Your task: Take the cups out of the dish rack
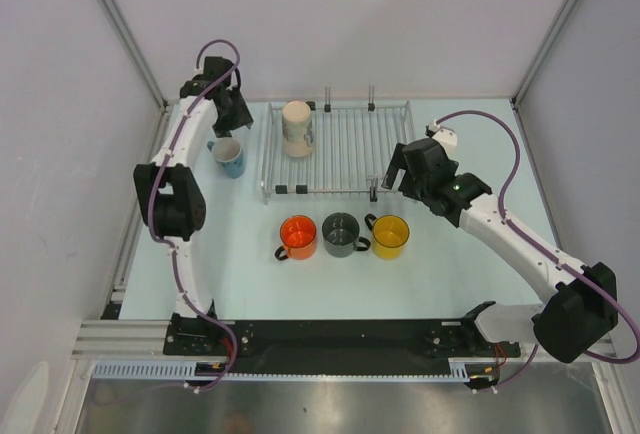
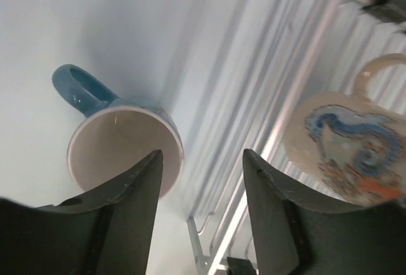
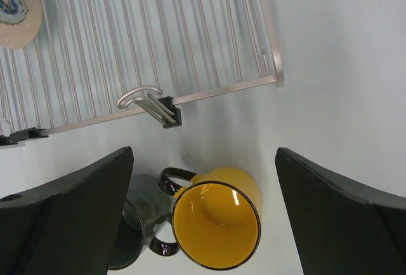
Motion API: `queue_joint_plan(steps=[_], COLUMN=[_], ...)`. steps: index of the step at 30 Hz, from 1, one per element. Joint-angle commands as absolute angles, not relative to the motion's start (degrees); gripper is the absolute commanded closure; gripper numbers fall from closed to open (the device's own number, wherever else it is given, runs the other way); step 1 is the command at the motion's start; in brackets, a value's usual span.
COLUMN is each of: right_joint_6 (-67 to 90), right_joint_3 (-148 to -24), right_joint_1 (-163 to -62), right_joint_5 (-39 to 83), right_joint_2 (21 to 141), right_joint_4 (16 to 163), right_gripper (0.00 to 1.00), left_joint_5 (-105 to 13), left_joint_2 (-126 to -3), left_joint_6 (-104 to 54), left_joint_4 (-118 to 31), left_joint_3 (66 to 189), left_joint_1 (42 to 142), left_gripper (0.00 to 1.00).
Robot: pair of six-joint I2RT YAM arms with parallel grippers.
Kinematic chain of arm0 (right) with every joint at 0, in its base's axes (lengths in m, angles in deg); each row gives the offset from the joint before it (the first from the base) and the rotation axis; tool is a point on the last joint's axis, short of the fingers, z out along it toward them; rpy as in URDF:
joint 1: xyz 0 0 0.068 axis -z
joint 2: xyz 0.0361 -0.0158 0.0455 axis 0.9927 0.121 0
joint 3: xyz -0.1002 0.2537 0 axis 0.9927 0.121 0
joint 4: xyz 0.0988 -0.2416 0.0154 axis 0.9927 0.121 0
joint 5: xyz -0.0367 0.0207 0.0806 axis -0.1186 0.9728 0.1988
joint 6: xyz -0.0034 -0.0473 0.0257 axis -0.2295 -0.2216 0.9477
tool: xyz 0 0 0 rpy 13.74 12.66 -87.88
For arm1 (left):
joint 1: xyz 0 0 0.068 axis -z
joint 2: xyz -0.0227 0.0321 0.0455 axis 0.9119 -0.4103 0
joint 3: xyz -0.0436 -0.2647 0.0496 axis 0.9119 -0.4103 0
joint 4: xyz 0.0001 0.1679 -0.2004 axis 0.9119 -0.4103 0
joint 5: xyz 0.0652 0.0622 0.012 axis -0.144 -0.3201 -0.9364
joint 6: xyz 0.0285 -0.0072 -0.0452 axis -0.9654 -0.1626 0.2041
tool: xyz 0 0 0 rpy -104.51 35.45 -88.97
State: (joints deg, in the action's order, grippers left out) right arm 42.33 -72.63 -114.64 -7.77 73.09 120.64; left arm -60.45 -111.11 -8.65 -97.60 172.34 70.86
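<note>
The silver wire dish rack [image 1: 345, 150] lies at the table's back middle. The cream-beige cup [image 1: 297, 129] stands on its left part. The light blue cup [image 1: 229, 157] stands on the table left of the rack. The orange cup [image 1: 298, 237], dark grey cup [image 1: 341, 235] and yellow cup [image 1: 390, 237] stand in a row in front of the rack. My left gripper [image 1: 238, 117] is open and empty above the gap between the blue cup [image 2: 120, 151] and the rack [image 2: 298, 91]. My right gripper [image 1: 392, 178] is open and empty above the yellow cup [image 3: 219, 224].
The table is enclosed by white walls with metal frame posts at the back corners. The rack has upright prongs [image 1: 349, 96] at its far edge and black feet [image 3: 171, 113] at its near edge. The dark grey cup [image 3: 136, 224] touches the yellow cup's handle.
</note>
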Motion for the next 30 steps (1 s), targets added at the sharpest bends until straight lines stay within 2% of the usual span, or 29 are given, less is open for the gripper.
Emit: queue_joint_plan(steps=[1, 7, 8, 9, 17, 30], right_joint_6=[41.7, 40.8, 40.6, 40.3, 40.2, 40.1], right_joint_3=[-72.9, -73.4, -73.4, -73.5, -73.4, -73.3], right_joint_1=[-115.0, -115.7, -115.7, -115.8, -117.1, -118.0], right_joint_5=[-8.1, -9.9, -10.2, -10.3, -10.9, -10.5], right_joint_2=[72.3, 71.0, 70.8, 70.6, 70.1, 72.9], right_joint_4=[119.5, 120.3, 120.5, 120.7, 121.9, 121.7], right_gripper=[0.0, 0.0, 0.0, 0.0, 0.0, 0.0], left_joint_5=[-60.3, -59.1, -59.5, -60.4, -70.0, -78.3], left_joint_2=[-99.4, -93.1, -92.3, -92.3, -94.5, -104.6], left_joint_6=[-7.8, -9.5, -10.2, -12.0, -18.9, -21.8], left_joint_4=[-93.2, -87.0, -86.3, -85.8, -79.7, -76.9], left_joint_3=[169.3, 164.3, 164.1, 164.1, 160.2, 165.1], left_joint_1=[73.8, 78.4, 79.3, 81.1, 88.9, 92.1], left_gripper=[0.39, 0.26, 0.09, 0.01, 0.0, 0.0])
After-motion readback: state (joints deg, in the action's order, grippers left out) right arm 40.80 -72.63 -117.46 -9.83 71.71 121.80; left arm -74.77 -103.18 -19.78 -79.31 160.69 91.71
